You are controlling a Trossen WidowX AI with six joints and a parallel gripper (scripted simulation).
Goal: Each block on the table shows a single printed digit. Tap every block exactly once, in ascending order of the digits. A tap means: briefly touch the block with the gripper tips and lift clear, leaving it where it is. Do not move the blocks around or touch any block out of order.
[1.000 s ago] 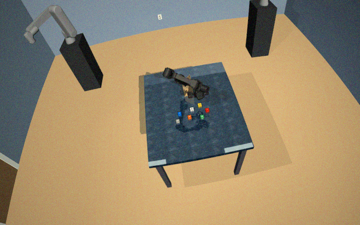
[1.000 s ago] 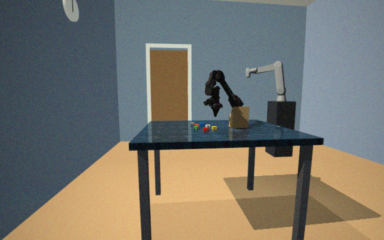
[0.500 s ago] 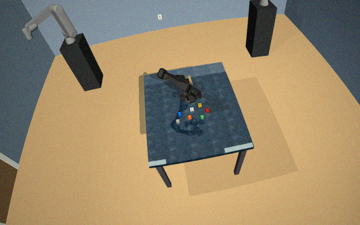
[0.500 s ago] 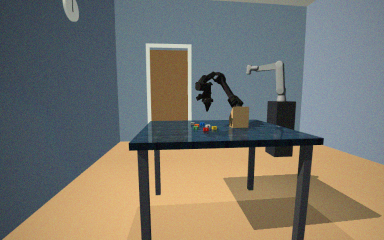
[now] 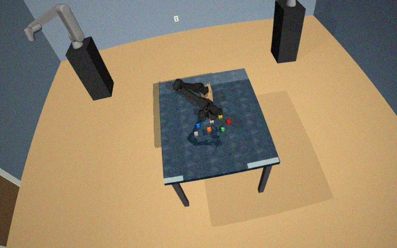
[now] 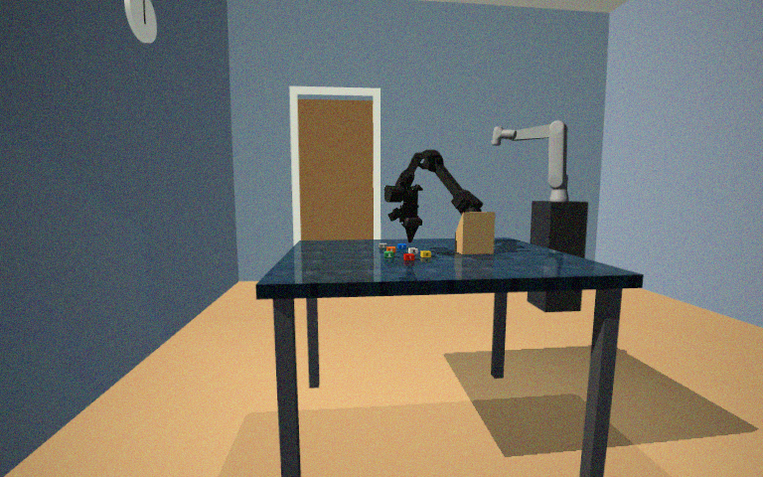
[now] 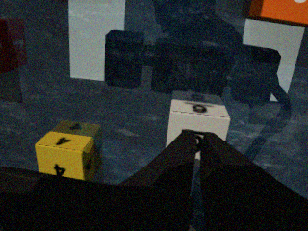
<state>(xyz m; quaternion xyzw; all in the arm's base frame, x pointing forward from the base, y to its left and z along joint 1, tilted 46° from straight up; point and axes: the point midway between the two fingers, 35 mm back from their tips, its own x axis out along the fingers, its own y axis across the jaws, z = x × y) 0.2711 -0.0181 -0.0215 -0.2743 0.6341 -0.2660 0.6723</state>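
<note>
My gripper (image 6: pixel 409 240) (image 7: pixel 196 141) is shut and empty. Its tips are a little above the table, in front of a white block (image 5: pixel 211 121) (image 6: pixel 413 249) (image 7: pixel 177 126) in the wrist view; contact is not clear. That block's digit has a bar and could be 6 or 9. A yellow block (image 5: pixel 220 116) (image 6: pixel 425 253) (image 7: pixel 63 156) showing 4 sits to the left in the wrist view. Red (image 5: pixel 228 121) (image 6: pixel 408 256) (image 7: pixel 11 45), orange (image 5: pixel 209 128) (image 6: pixel 390 248) (image 7: pixel 281 11), green (image 5: pixel 223 128) (image 6: pixel 388 254), blue (image 5: pixel 198 125) (image 6: pixel 401 245) and light grey (image 5: pixel 195 133) (image 6: pixel 382 245) blocks have unreadable digits.
The dark blue table (image 5: pixel 234 152) (image 6: pixel 337 275) bears the arm and a light wooden box (image 6: pixel 478 233) by the arm's base. The arm's shadow crosses the blocks' area. Two grey arms on black pedestals (image 5: pixel 87 70) (image 5: pixel 287 34) stand away from the table.
</note>
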